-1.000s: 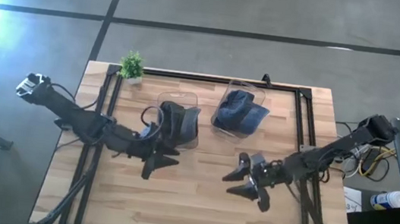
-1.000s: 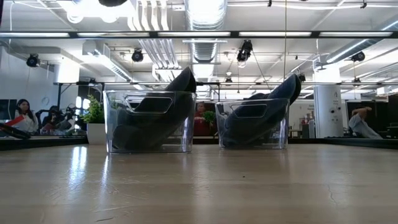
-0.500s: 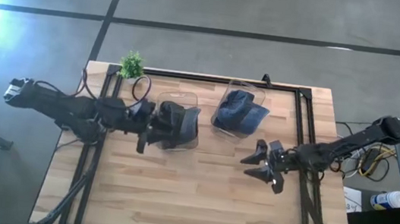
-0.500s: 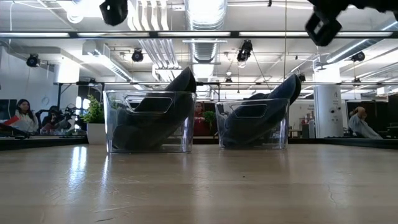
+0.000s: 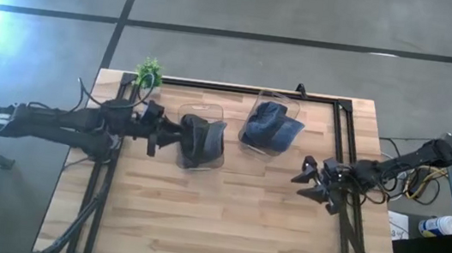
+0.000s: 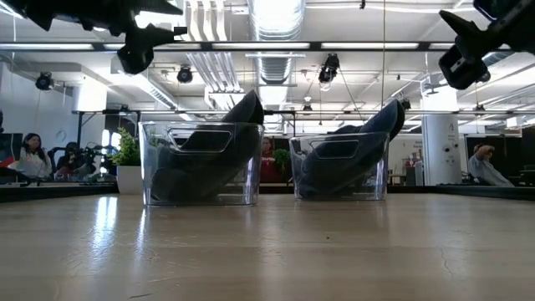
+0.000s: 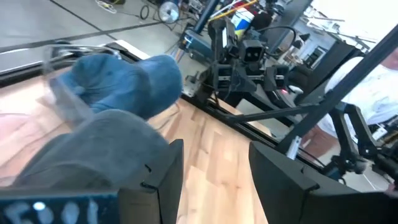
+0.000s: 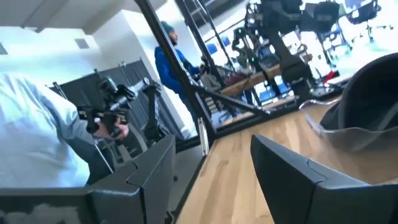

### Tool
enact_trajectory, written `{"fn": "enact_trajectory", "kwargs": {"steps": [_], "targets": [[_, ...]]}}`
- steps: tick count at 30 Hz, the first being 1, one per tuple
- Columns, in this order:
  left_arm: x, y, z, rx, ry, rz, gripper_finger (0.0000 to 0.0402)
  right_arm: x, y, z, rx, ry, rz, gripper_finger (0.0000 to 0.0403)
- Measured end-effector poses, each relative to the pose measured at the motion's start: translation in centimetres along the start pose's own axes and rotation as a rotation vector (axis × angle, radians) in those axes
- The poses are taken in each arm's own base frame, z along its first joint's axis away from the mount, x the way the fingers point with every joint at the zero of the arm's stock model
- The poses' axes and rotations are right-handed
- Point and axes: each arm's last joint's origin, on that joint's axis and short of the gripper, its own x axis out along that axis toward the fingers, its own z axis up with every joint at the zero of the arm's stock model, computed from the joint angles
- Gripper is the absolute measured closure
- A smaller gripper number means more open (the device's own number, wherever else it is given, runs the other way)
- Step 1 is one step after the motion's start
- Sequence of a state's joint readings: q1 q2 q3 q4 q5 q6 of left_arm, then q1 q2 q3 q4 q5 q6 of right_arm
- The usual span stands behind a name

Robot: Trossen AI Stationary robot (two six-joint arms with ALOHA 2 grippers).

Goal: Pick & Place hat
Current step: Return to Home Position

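Observation:
Two clear bins stand on the wooden table. The left bin [image 5: 209, 161] holds a dark grey hat [image 5: 197, 137]; the right bin [image 5: 260, 105] holds a blue hat [image 5: 271, 123]. Each hat leans in its bin and pokes above the rim [image 6: 247, 109] [image 6: 386, 117]. My left gripper [image 5: 166, 136] is open and hovers just left of the left bin, pointing at it; its wrist view shows the grey hat [image 7: 93, 152] right before the fingers. My right gripper [image 5: 306, 179] is open above the table's right part, apart from both bins.
A small potted plant [image 5: 149, 74] stands at the far left corner. Black frame rails [image 5: 341, 141] run along the table's far, left and right sides. Bare wood [image 5: 223, 221] fills the near half. People and equipment show in the room behind [image 6: 33, 155].
My left gripper has swung from the table's middle toward the far left and turned, ending level beside the left bin and pointing at it. My right gripper has drawn back toward the table's right edge. Both hats and bins have stayed put.

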State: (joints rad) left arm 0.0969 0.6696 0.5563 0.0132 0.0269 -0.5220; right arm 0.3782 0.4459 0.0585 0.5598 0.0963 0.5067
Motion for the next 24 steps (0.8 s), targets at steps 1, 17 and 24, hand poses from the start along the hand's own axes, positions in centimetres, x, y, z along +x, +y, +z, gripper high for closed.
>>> {"fn": "enact_trajectory", "kwargs": {"steps": [1,17,24], "targets": [[-0.2,0.4,-0.1,0.000,-0.002,0.003,0.0226,-0.3,-0.1,-0.2,-0.006,-0.010,0.005,0.0197],[-2.0,3.8,-2.3,-0.008,-0.024,0.036,0.0226,-1.7,-0.9,-0.6,-0.229,-0.026,-0.092,0.0197],[-2.5,4.0,-3.1,0.004,-0.040,-0.003,0.0226,-1.6,-1.0,-0.8,-0.227,-0.008,-0.099,0.0197]]}}
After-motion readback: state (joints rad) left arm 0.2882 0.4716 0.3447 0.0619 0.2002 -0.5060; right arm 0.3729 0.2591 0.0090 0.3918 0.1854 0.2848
